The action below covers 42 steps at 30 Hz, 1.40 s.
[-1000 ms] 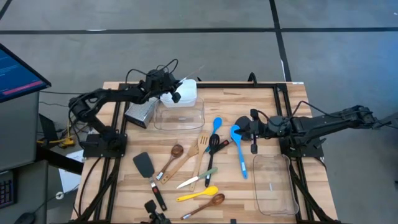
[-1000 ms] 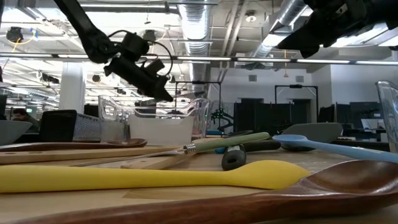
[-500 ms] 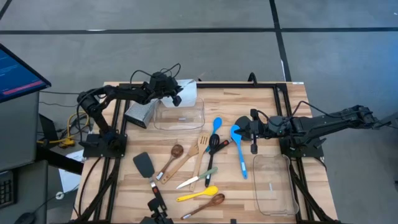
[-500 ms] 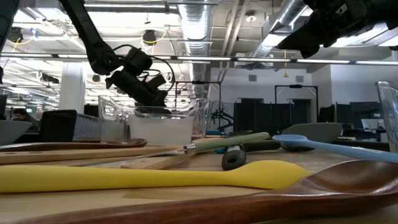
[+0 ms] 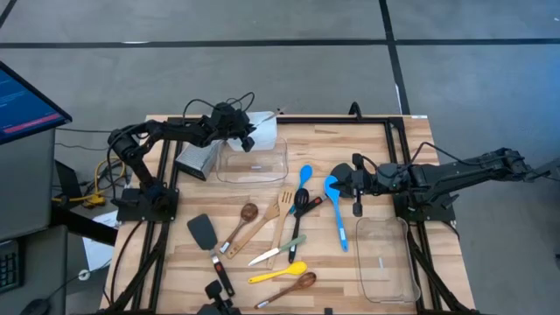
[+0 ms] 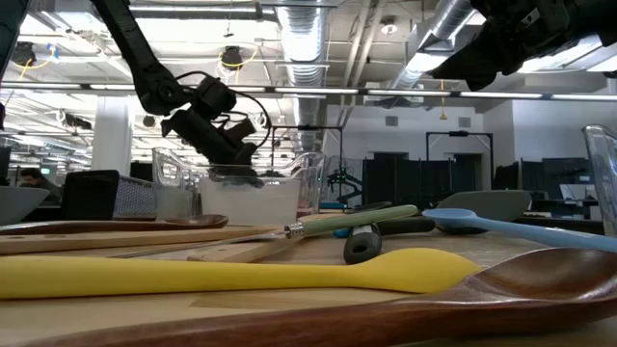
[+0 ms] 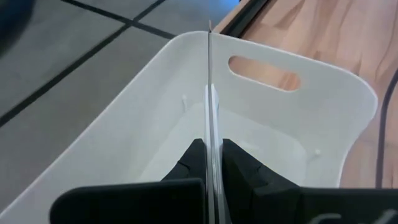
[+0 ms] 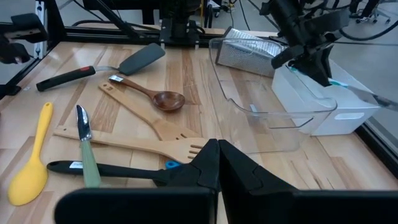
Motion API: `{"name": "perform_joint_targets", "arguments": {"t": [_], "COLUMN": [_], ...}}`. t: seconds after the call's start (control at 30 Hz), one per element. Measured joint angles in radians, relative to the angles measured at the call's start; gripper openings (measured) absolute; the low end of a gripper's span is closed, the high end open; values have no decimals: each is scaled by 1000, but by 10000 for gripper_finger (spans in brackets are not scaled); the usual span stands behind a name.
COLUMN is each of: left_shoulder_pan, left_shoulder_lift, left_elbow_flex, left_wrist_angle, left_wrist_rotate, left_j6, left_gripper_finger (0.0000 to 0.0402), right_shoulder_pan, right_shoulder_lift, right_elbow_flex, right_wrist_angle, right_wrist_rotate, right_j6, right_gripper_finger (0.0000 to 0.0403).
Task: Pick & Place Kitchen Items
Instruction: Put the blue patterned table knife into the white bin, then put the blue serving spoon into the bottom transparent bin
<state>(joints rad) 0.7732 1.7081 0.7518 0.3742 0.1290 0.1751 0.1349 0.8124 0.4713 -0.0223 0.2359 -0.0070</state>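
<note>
Your left gripper (image 7: 210,149) has its jaws closed tight on a knife (image 7: 209,93), blade edge-on between the fingers and pointing out across the bin (image 5: 267,129), so that knife hangs directly over the bin and is not yet let go. Your right gripper (image 5: 337,182) has its jaws fully closed on nothing; it hovers well away from the bin, above the blue spoons (image 5: 305,175). I cannot see anything else already inside the bin. The clear tub (image 5: 284,162) just beside the bin looks empty, and so does the 2nd tub (image 5: 363,262), the one farthest from the bin. By my judgement you are early in the job: 1 item is at the drop, and about 11 lie loose on the table, all well apart from the bin: 2 blue spoons, a black spoon (image 5: 299,210), 2 turners (image 5: 271,214), a wooden spoon (image 5: 248,213), 2 spatulas (image 5: 206,236), a green knife (image 5: 278,252), a yellow spoon (image 5: 280,273) and a dark spoon (image 5: 293,284).
</note>
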Motion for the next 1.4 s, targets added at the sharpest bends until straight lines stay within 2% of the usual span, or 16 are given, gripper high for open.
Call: {"name": "perform_joint_targets", "arguments": {"t": [0.23,0.43,0.97,1.1,1.27,1.4], "left_shoulder_pan": [15,20,19,19,2,-40], "left_shoulder_lift": [0,0,-8,-73,-232,-376], "left_elbow_flex": [-50,-65,-66,-66,-66,-66], "left_wrist_angle": [-4,5,104,125,130,129], "left_wrist_rotate": [-37,-52,-54,-54,-53,9], "left_j6": [0,-27,-52,-51,-52,-95], "left_gripper_finger": [7,23,111,115,104,92], "right_shoulder_pan": [0,0,0,0,0,0], "right_shoulder_lift": [0,0,0,0,0,0], "right_elbow_flex": [0,0,0,0,0,0], "right_wrist_angle": [0,0,0,0,0,0], "right_wrist_rotate": [0,0,0,0,0,0], "right_j6": [0,0,0,0,0,0], "right_gripper_finger": [0,0,0,0,0,0]}}
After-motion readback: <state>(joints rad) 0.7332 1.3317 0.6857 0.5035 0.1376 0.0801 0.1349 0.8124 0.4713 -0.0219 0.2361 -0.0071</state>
